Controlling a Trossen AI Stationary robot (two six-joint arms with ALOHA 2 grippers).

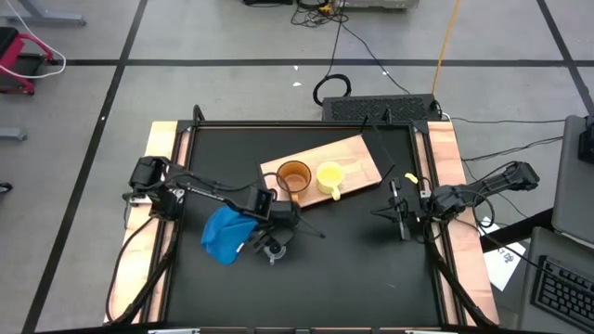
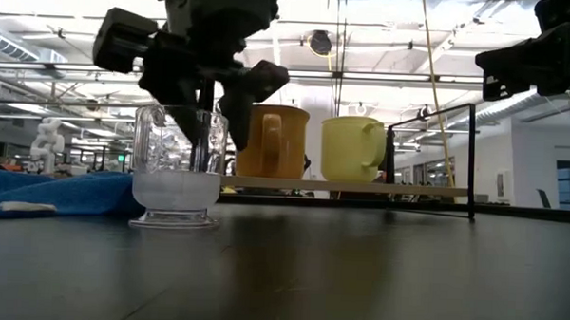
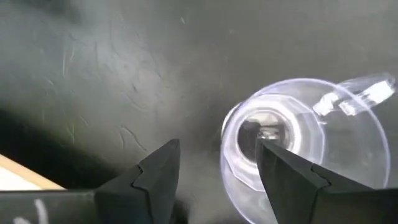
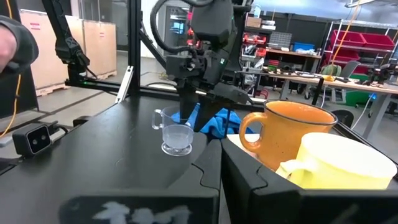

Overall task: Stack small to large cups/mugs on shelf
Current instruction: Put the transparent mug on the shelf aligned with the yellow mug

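Left gripper (image 3: 214, 180), fingers spread, straddles the clear cup's (image 2: 178, 166) rim; next: pinch, lift toward shelf (image 1: 357, 153). Right gripper (image 1: 397, 211) waits near the surface's right edge, fingers together.

Cup (image 2: 177, 180): clear glossy plastic, smooth.
Orange mug (image 1: 293, 176) and yellow mug (image 1: 329, 176): smooth glazed look, soft sheen.
Shelf (image 1: 357, 158): pale wood, matt, visible grain.
Cloth (image 1: 225, 234): blue, soft, rumpled.
Tabletop (image 1: 353, 250): black, matt, faintly scuffed.
Left gripper (image 3: 214, 171): dark matt plastic.
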